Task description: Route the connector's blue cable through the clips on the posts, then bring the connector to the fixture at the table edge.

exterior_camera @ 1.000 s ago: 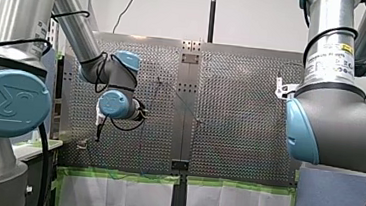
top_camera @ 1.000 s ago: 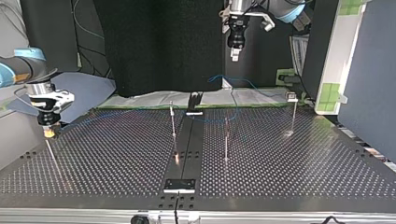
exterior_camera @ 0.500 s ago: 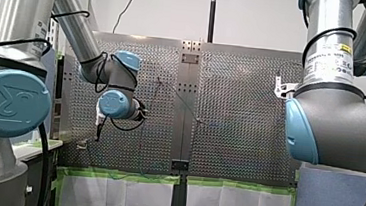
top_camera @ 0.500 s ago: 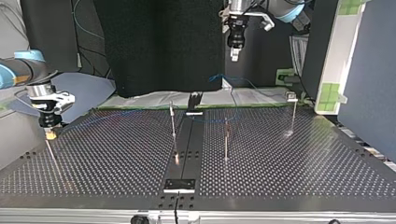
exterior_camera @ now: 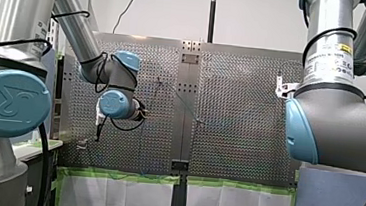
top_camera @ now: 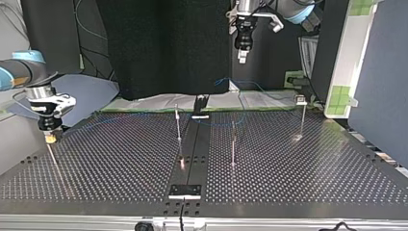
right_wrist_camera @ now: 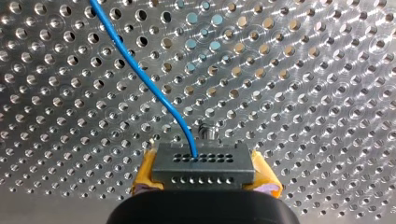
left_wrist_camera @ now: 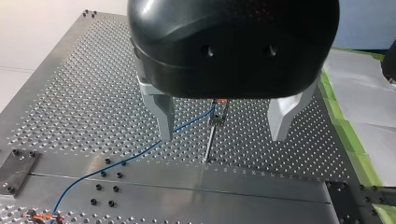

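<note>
Nearest, by the top view's left edge of the table (top_camera: 110,159), my right pincer (top_camera: 49,136) pinched the connector (right_wrist_camera: 205,163) between its yellow pads (right_wrist_camera: 145,171), low over the perforations, apparently so the blue cable (right_wrist_camera: 140,74) could trail back toward the posts. Farther off, the cable reached the clip (left_wrist_camera: 218,115) on a post (left_wrist_camera: 210,142). That was likely why my left pincer (left_wrist_camera: 223,135) hung spread and empty above it.
</note>
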Available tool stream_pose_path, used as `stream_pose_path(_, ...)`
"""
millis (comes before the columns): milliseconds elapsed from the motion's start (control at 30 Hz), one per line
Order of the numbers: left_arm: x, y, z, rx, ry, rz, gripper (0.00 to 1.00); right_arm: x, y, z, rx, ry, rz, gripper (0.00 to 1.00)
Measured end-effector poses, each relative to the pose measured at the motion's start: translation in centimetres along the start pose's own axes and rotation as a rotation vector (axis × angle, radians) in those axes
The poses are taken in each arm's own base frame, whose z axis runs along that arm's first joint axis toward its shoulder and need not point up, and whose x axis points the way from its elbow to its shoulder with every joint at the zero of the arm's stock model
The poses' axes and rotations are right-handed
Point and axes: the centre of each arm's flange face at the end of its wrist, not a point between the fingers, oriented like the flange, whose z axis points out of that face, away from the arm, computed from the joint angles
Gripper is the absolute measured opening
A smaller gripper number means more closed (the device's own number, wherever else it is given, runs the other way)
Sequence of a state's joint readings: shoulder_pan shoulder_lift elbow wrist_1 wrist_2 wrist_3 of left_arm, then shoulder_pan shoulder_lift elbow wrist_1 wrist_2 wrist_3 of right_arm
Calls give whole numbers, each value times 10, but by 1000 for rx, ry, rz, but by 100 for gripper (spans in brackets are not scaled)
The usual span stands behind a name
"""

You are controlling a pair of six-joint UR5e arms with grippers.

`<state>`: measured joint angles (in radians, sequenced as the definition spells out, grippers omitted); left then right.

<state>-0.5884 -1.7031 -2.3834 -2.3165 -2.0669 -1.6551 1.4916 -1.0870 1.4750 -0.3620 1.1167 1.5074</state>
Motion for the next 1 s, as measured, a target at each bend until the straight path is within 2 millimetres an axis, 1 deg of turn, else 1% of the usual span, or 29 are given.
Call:
stream_pose_path(133,0,0,0,-2,0,0,100,0,0,0,0,0,0,32)
stream_pose_path(167,0,1,1,-2,0,0,100,0,0,0,0,-1,0,34)
stream_pose_path(233,0,1,1,-4,0,0,100,0,0,0,0,0,0,34)
stream_pose_path(300,0,1,1,-5,0,0,100,0,0,0,0,-1,0,52)
stream_pose_path(333,0,1,1,-5,0,0,100,0,0,0,0,-1,0,52)
stream_pose_path(367,0,1,1,-5,0,0,100,0,0,0,0,-1,0,69)
stream_pose_path(400,0,1,1,-5,0,0,100,0,0,0,0,-1,0,80)
stream_pose_path(433,0,1,1,-4,0,0,100,0,0,0,0,-1,0,80)
stream_pose_path(467,0,1,1,-4,0,0,100,0,0,0,0,-1,0,95)
stream_pose_path(500,0,1,1,-4,0,0,100,-1,0,0,0,-4,2,100)
stream_pose_path(1000,0,1,1,-4,0,0,100,0,0,0,0,-1,1,100)
